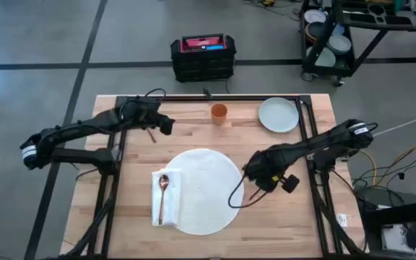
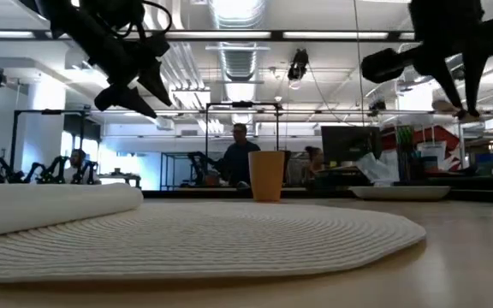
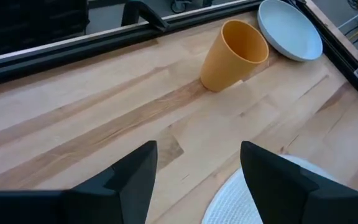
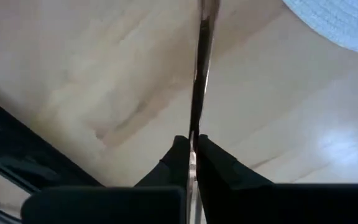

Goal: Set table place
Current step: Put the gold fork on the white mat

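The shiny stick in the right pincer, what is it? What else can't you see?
- Thin metal piece clamped in the right pincer: right wrist view blurs it and cuts off its end; a utensil, kind unclear.
- Spoon: unseen in low view, hidden atop the napkin.
- Left pincer: open, empty.

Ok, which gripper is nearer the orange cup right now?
Left. The left gripper hangs open well to the left of the orange cup at the table's far side. The right gripper is farther off, at the white mat's edge, shut on a thin utensil.
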Controlling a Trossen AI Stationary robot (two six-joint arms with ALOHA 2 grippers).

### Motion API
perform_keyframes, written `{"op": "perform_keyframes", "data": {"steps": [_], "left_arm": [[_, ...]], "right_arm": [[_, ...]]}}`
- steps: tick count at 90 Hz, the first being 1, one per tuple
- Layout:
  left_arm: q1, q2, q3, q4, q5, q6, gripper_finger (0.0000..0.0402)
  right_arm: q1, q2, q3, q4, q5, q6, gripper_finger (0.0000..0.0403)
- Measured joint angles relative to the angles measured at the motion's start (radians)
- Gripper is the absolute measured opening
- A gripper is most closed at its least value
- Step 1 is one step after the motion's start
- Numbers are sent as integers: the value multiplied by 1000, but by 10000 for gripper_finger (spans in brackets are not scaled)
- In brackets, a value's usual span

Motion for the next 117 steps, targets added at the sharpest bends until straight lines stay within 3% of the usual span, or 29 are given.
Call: {"op": "perform_keyframes", "data": {"steps": [48,88,117], "left_arm": [[0,0,0,-44,2,-28,217],[0,-1,0,-85,11,-89,217],[-7,-2,0,-79,13,-123,217]], "right_arm": [[45,250,314,201,47,-270,0],[126,258,299,273,-14,-414,0],[53,256,153,368,1,-515,0]]}}
